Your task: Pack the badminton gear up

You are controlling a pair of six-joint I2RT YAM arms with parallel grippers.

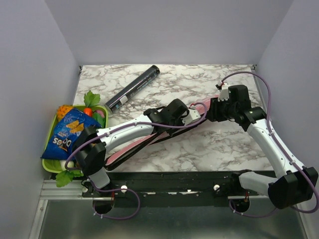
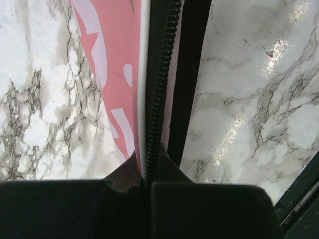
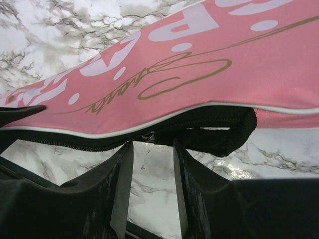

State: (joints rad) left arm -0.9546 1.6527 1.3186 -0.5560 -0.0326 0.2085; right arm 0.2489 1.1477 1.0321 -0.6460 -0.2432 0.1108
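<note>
The pink bag [image 1: 122, 151] lettered "SPORT" lies diagonally across the marble table, mostly under my left arm. My left gripper [image 1: 187, 115] is shut on the bag's black zipper edge [image 2: 160, 74], pinching it beside the white piping; the pink cloth [image 2: 114, 59] runs away from the jaws. My right gripper [image 1: 210, 111] is open, its fingertips [image 3: 124, 149] touching the zipper edge of the bag [image 3: 199, 74] near a black strap loop [image 3: 224, 135]. The long black tube [image 1: 133, 88] lies at the back left, apart from both grippers. No rackets are in view.
A green tray [image 1: 48, 167] with toy fruit stands at the left edge, the blue snack packet [image 1: 67, 133] lying on it. White walls close in the table on the left, back and right. A black rail [image 1: 174, 181] runs along the near edge.
</note>
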